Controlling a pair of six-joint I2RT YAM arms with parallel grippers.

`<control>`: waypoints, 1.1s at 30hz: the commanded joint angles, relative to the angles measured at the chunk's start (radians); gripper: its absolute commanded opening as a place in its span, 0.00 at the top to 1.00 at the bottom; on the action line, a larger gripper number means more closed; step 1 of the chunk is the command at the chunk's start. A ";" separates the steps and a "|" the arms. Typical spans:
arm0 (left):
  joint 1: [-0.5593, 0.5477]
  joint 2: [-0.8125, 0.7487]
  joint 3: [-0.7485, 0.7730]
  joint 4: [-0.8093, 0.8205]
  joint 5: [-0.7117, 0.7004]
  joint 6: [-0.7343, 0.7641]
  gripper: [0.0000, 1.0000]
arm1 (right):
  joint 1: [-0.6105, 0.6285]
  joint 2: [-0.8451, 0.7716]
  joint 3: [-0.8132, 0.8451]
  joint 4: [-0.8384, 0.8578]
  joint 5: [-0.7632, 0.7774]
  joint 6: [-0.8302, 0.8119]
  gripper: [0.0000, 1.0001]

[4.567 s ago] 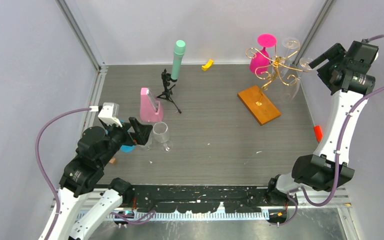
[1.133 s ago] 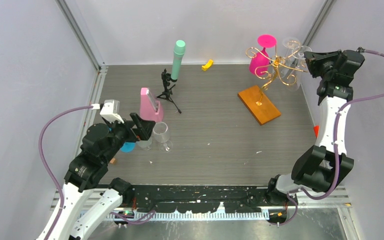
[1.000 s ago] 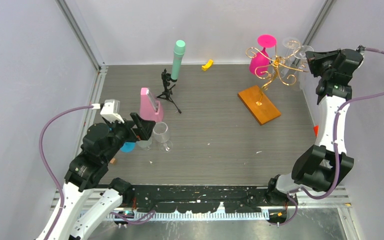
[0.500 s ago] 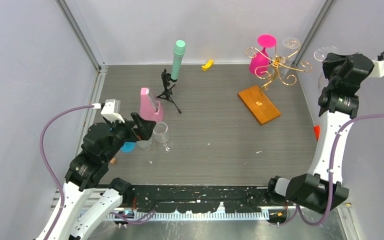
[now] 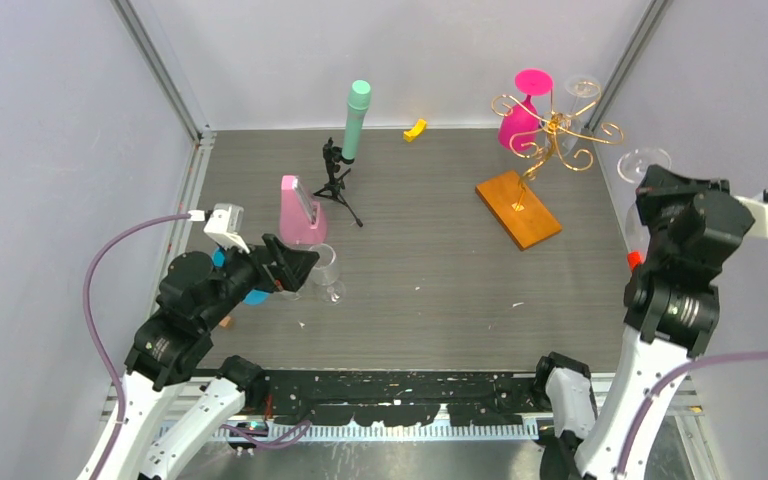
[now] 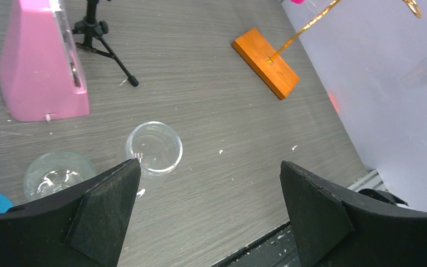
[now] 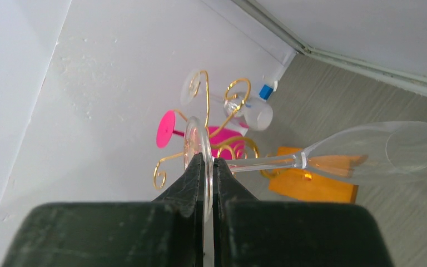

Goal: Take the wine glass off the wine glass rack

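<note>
My right gripper [image 7: 206, 161] is shut on the round foot of a clear wine glass [image 7: 383, 151], whose stem and bowl stretch out to the right. In the top view the wine glass [image 5: 643, 160] hangs in my right gripper [image 5: 648, 178], apart from the rack and to its right. The gold wire wine glass rack [image 5: 555, 130] stands on its orange wooden base [image 5: 518, 208]; a pink glass [image 5: 520, 120] and a clear glass [image 5: 582, 90] hang on it. My left gripper [image 6: 209, 163] is open and empty, high above the table at the near left.
Two clear glasses [image 6: 154, 147] [image 6: 58, 173] stand by my left gripper, beside a pink block [image 6: 41, 67] and a black mini tripod [image 6: 103, 39]. A teal cylinder [image 5: 356, 120] and a yellow piece [image 5: 415, 129] lie at the back. A red item [image 5: 635, 262] sits by the right wall.
My right arm has pulled back toward the near right, carrying the clear wine glass off the rack's arm. The left gripper has shifted slightly.
</note>
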 commanded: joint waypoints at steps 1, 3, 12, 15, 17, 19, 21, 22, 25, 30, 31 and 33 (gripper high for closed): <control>-0.003 -0.015 0.011 0.061 0.095 0.004 0.00 | 0.004 -0.112 -0.017 -0.173 -0.070 0.030 1.00; -0.003 -0.017 0.010 0.074 0.123 0.006 0.00 | 0.004 -0.154 -0.034 -0.215 -0.116 0.043 1.00; -0.037 0.023 0.029 0.097 0.200 0.016 0.00 | 0.066 -0.251 0.002 -0.381 -0.238 0.018 1.00; -0.044 0.039 0.021 0.126 0.237 0.011 0.00 | 0.073 -0.268 -0.008 -0.374 -0.357 0.035 1.00; -0.046 0.044 0.005 0.163 0.267 0.002 0.00 | 0.078 -0.270 -0.035 -0.335 -0.459 0.062 1.00; -0.046 0.054 -0.015 0.210 0.303 -0.016 0.00 | 0.086 -0.278 -0.100 -0.206 -0.567 0.119 1.00; -0.046 0.071 -0.024 0.246 0.329 -0.030 0.00 | 0.100 -0.286 -0.182 -0.086 -0.665 0.191 1.00; -0.046 0.081 -0.026 0.260 0.347 -0.035 0.01 | 0.104 -0.287 -0.234 -0.045 -0.724 0.239 1.00; -0.046 0.121 -0.025 0.293 0.395 -0.036 0.02 | 0.143 -0.276 -0.340 0.148 -0.822 0.334 1.00; -0.046 0.178 -0.043 0.384 0.456 -0.036 0.02 | 0.196 -0.231 -0.427 0.243 -0.898 0.385 1.00; -0.047 0.189 -0.049 0.405 0.469 -0.036 0.02 | 0.214 -0.226 -0.431 0.260 -0.903 0.389 1.00; -0.048 0.212 -0.060 0.455 0.499 -0.037 0.02 | 0.255 -0.209 -0.432 0.282 -0.911 0.392 1.00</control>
